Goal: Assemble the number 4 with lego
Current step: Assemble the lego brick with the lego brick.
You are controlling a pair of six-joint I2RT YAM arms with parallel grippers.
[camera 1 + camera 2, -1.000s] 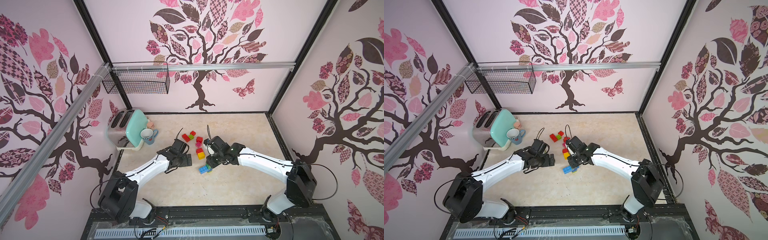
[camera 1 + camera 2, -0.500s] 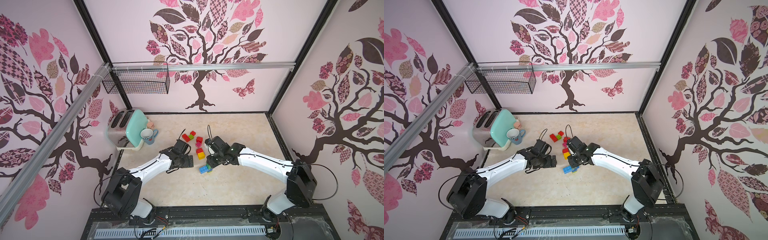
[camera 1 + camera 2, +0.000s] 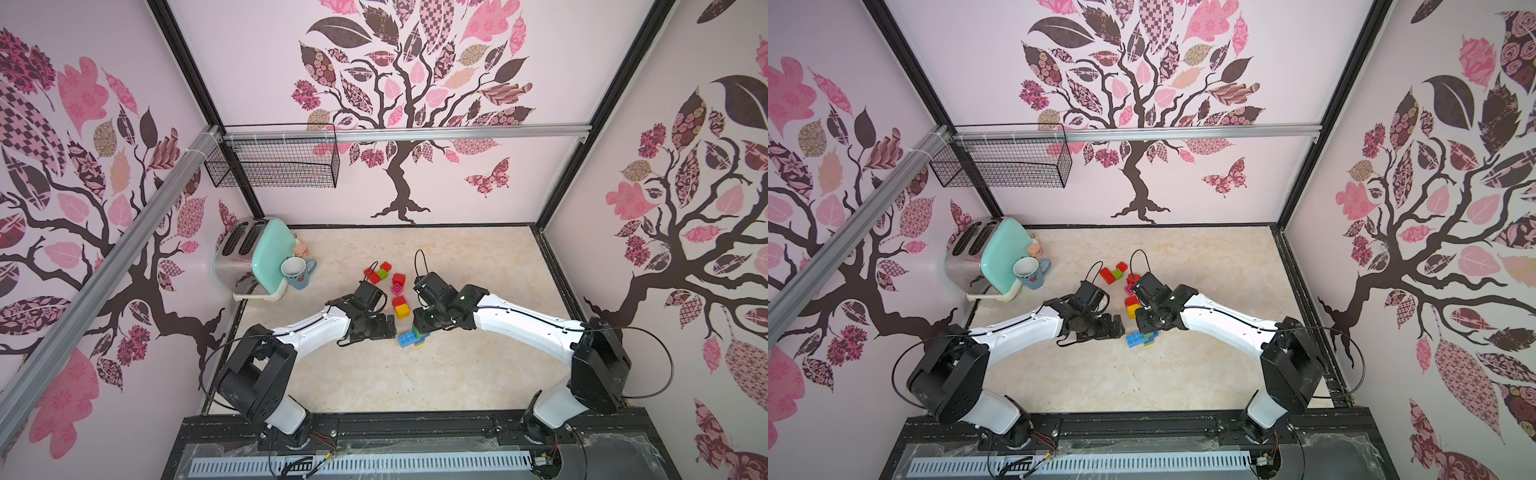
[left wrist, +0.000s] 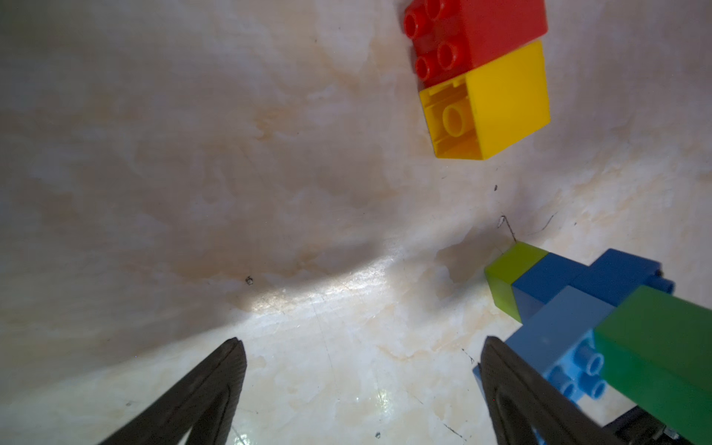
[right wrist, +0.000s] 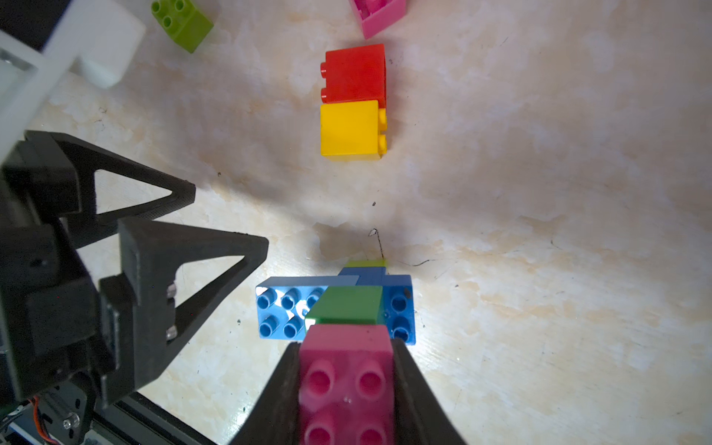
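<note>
Right wrist cam: right fingers (image 5: 283, 393) clamp the pink brick (image 5: 346, 370), lined up with the green brick (image 5: 346, 308), left fingers (image 5: 185, 262) spread empty.

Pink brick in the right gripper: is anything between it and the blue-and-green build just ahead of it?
Nothing visible. In the right wrist view the pink brick sits right next to the green brick, which is on the blue brick. The open left gripper stands off to one side of the build, not between them.
</note>
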